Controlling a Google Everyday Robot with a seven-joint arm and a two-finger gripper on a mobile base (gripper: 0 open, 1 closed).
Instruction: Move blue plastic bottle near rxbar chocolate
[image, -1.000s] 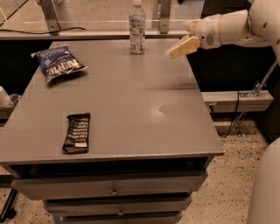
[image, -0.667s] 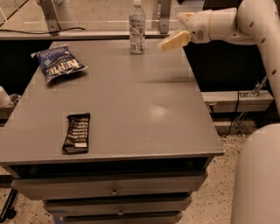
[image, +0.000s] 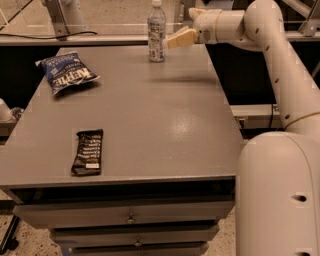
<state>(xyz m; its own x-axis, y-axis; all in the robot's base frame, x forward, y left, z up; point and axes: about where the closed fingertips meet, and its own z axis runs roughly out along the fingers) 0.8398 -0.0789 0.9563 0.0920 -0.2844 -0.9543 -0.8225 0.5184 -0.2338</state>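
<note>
— While the white arm (image: 265, 30) is reaching in from the right, where is the gripper (image: 172, 41) sitting?

— It's hovering over the far right part of the grey table (image: 165, 115), just beside the blue plastic bottle (image: 156, 31). It's pointing left at the bottle's label, and a sliver of gap seems to be showing between them.

— Is it spread or pressed together?

— It's spread wide open.

— And the bottle itself?

— It's standing upright at the table's far edge, a little right of the middle, with its white cap on.

— What about the rxbar chocolate (image: 88, 152)?

— That's lying flat near the front left corner, with its long side running front to back and its white lettering facing up. It's well apart from the bottle, almost the whole tabletop between them.

— Anything else lying about?

— A blue Kettle chip bag (image: 67, 73) is resting at the far left, tilted a bit. Grey drawers (image: 131, 218) with small knobs are facing us under the tabletop
</note>
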